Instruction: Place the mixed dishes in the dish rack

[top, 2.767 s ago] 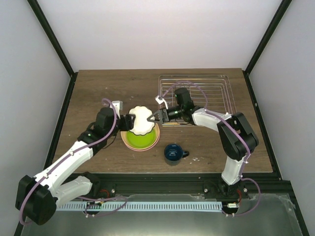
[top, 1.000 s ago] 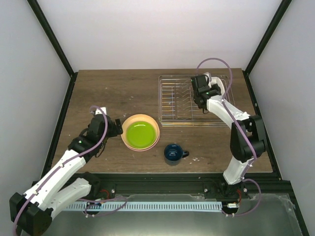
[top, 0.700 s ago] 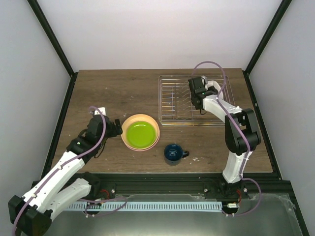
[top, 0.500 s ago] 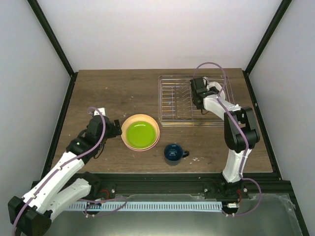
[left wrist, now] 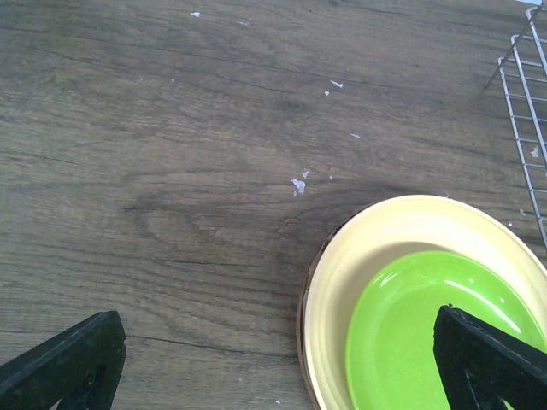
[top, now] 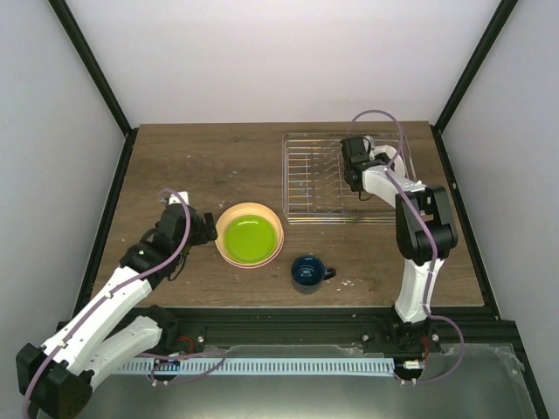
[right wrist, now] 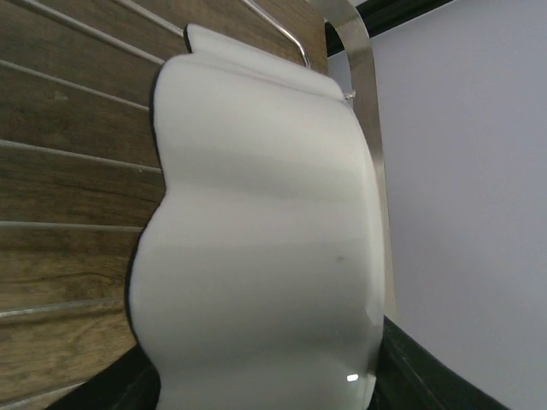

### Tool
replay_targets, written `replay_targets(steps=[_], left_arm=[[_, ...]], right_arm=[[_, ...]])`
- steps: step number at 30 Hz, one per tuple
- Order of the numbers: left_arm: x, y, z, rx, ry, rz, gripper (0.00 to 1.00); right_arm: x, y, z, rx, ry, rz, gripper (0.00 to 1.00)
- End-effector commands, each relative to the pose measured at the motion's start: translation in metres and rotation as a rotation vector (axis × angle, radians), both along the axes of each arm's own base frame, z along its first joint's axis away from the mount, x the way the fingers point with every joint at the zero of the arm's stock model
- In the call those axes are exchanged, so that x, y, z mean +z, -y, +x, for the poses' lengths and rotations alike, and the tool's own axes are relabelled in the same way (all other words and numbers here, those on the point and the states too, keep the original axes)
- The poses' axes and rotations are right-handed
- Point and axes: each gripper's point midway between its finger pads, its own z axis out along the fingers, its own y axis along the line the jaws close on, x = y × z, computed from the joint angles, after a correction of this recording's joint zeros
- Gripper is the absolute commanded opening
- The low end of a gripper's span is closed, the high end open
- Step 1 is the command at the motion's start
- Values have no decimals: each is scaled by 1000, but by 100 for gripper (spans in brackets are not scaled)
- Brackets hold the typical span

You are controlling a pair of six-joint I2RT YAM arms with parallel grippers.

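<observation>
White dish (right wrist: 256, 231) now off lime plate (top: 249, 237), clamped in R gripper (top: 354, 168) over rack (top: 301, 212); L gripper (top: 208, 229) spread, pulled back.

The white scalloped bowl (right wrist: 256, 222) no longer sits on the lime green plate (top: 248, 237), which now lies uncovered. The right gripper (top: 354, 168) has carried the bowl away from the stack and now holds it over the dish rack (top: 301, 179). In the last second its elbow moves closer to the rack. The left gripper (top: 208, 229) has drawn back to the left of the stack.
</observation>
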Motion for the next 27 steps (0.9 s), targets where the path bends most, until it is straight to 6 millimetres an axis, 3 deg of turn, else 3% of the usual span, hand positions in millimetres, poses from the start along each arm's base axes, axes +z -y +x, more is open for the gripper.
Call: replay_targets(steps=[1, 6, 12, 21, 27], left_arm=[[1, 1, 2, -6, 7, -1, 100], [0, 2, 2, -8, 5, -3, 100], [-1, 1, 2, -9, 1, -1, 100], [-4, 5, 2, -27, -13, -3, 100], [-14, 14, -2, -82, -55, -10, 100]], right_arm=[[11, -7, 15, -3, 56, 56, 54], [6, -27, 16, 57, 36, 105, 81], [0, -44, 14, 114, 6, 172, 99], [-9, -83, 0, 226, -72, 285, 100], [9, -102, -10, 269, -53, 402, 100]])
